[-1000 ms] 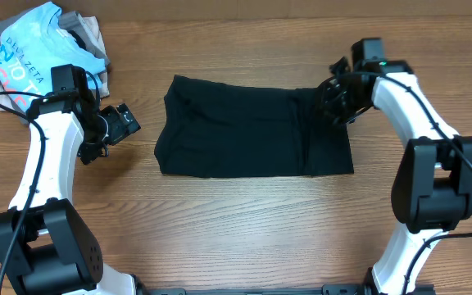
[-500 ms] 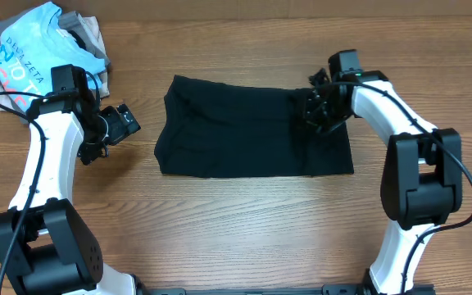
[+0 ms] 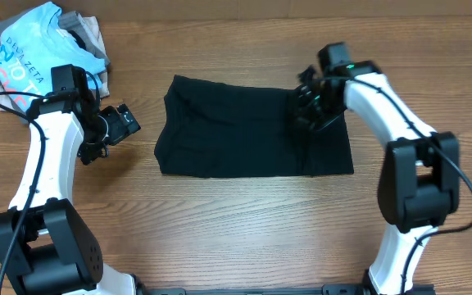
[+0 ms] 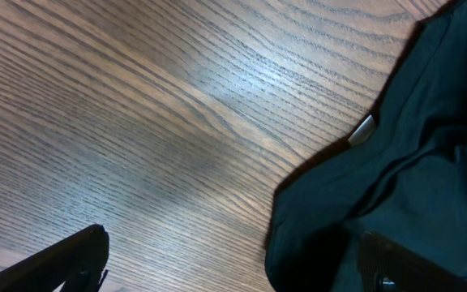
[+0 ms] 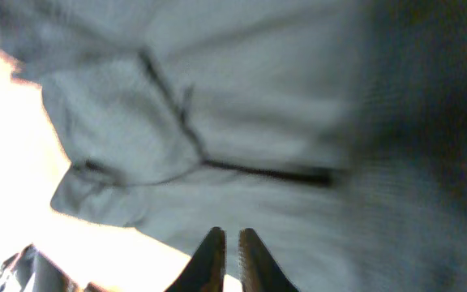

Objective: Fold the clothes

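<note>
Black garment [image 3: 252, 139] lies flat in the middle of the worktop [image 3: 236, 229], spread as a wide rectangle, long side running left to right; a seam or fold line runs top to bottom near its right end; left edge slightly rumpled.

Left hand [image 3: 125, 123] sits over bare wood just left of the garment, apart from it in the overhead view; fingers spread wide, nothing between them. Left wrist view: one finger [image 4: 63, 259] at the lower left over wood, the other [image 4: 412, 264] at the lower right over the dark cloth [image 4: 412, 162]; a small white label [image 4: 362, 130] shows at the cloth's edge.

Right hand [image 3: 308, 106] is down over the garment's upper right part, its arm crossing the right edge and hiding that corner. Right wrist view: fingertips [image 5: 211, 259] drawn almost together, only a thin slit between them; cloth [image 5: 258, 122] fills the frame, blurred, with a seam line across it; whether a fold is caught in the tips cannot be told.

Surroundings: light blue tee [image 3: 31, 45] with lettering bunched at the far left corner; grey and beige garments [image 3: 88, 33] touching it, partly under it; left arm passes just in front of this pile; pile well apart from the black garment.
</note>
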